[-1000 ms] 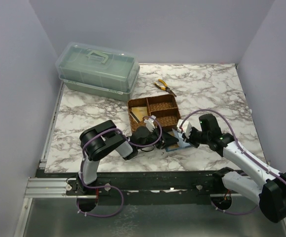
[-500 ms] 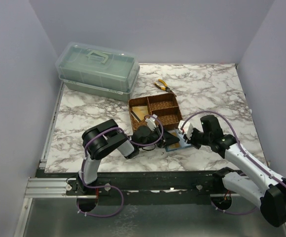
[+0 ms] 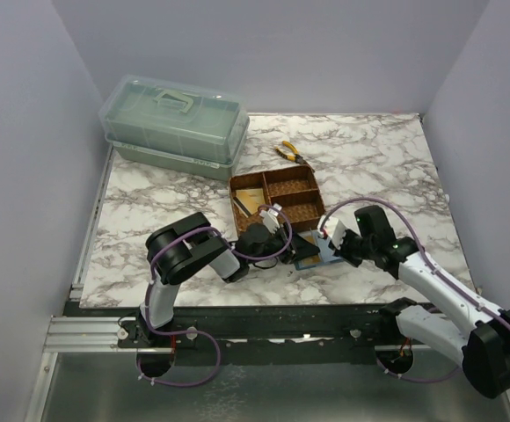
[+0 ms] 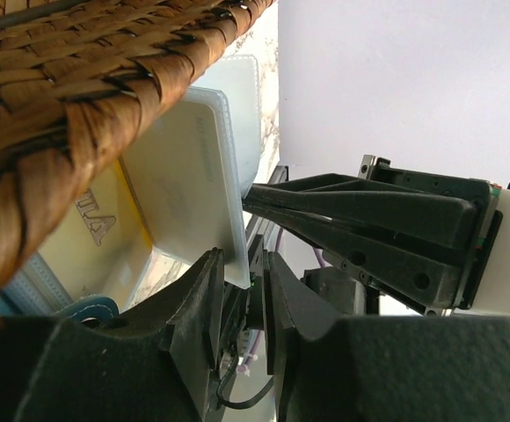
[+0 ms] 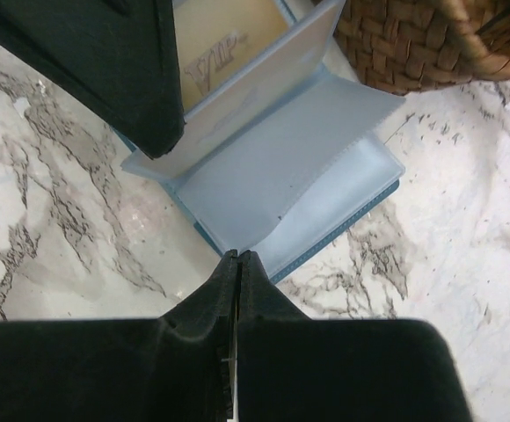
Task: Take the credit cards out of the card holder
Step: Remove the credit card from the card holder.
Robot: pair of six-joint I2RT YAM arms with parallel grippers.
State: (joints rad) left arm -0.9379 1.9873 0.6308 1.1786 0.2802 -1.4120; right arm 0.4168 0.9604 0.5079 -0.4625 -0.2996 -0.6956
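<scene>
Open on the marble table, tight against the near wall of the woven tray: the card holder, teal cover down, pale clear leaves fanned upward. Inside it, 1 gold credit card marked VIP, flat in a pocket beneath a raised leaf and not yet out of the holder. No telling any further cards apart from the pale leaves. Low beside the tray, the left gripper, fingers narrowed to a thin gap and pinching the lower corner of 1 pale leaf, that leaf tilted up off the gold card. Directly opposite, the right gripper, fingers pinching the corner of another pale leaf, tips at the near edge of the teal cover. Whether pressing on the cover or just above it, cannot tell. In the tray's long left compartment, something flat and yellowish, too small to name. Farther back on the table, yellow-handled pliers behind the tray and a green lidded box at the far left corner.
</scene>
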